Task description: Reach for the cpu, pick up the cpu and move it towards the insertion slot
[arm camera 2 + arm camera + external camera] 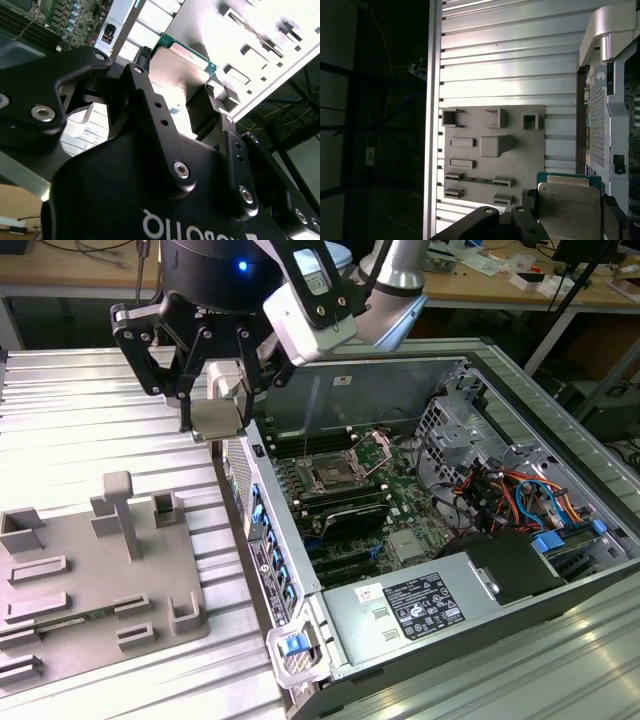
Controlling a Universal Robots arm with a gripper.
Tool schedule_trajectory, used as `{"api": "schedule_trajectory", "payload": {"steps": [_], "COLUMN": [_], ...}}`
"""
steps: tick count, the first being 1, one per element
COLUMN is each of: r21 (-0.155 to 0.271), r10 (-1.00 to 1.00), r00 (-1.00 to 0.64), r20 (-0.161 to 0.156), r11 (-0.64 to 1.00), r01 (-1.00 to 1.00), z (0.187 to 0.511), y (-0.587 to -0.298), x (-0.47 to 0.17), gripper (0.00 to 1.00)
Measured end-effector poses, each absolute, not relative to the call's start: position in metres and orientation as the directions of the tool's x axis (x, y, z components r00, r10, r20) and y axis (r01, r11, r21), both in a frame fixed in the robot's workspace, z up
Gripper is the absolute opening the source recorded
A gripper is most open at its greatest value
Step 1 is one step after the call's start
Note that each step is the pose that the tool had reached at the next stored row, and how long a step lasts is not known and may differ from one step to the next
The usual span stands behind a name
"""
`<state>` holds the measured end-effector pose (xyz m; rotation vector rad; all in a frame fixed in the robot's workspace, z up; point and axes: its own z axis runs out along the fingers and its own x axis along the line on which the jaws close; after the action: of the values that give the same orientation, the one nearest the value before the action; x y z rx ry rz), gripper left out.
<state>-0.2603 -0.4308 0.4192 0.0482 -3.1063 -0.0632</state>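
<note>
Silvery metal marks the top plate of the cpu (182, 62), which is clamped between the black jaws of the gripper (215, 410) and held clear of the ribbed tabletop (90, 390). In the exterior view the chip hangs just outside the near wall of the open computer case (300, 570), between the grey fixture plate (70, 570) and the motherboard. The insertion slot (330, 477) lies well apart from it, inside the case, with its frame open and wire levers raised. Both wrist views show contact on two opposite edges only, with the tan-green rim exposed. Risk assessment: a narrow edge grip may let the chip rotate or slip during travel; the case wall stands on the path and could strike the chip; a tilted approach could catch the raised levers.
</note>
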Motion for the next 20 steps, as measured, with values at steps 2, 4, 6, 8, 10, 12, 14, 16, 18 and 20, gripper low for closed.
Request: {"api": "schedule_trajectory", "payload": {"steps": [2,4,6,8,10,12,14,16,18,20], "r21": [0.041,0.041,0.041,0.041,0.041,0.041,0.041,0.041,0.041,0.041], "r10": [-0.032,-0.032,-0.032,-0.032,-0.032,-0.032,-0.032,-0.032,-0.032,-0.032], "r00": [-0.999,-0.999,-0.999,-0.999,-0.999,-0.999,-0.999,-0.999,-0.999,-0.999], "r20": [0.034,0.034,0.034,0.034,0.034,0.034,0.034,0.034,0.034,0.034], "r11": [0.999,0.999,0.999,0.999,0.999,0.999,0.999,0.999,0.999,0.999], "r01": [-0.03,-0.03,-0.03,-0.03,-0.03,-0.03,-0.03,-0.03,-0.03,-0.03], "z": [0.419,0.419,0.419,0.419,0.419,0.419,0.419,0.419,0.419,0.419], "y": [-0.431,-0.431,-0.431,-0.431,-0.431,-0.431,-0.431,-0.431,-0.431,-0.431], "x": [-0.258,-0.257,-0.254,-0.251,-0.249,-0.247,-0.244,-0.242,-0.24,-0.238], "gripper": [0.55,0.55,0.55,0.55,0.55,0.55,0.55,0.55,0.55,0.55]}}
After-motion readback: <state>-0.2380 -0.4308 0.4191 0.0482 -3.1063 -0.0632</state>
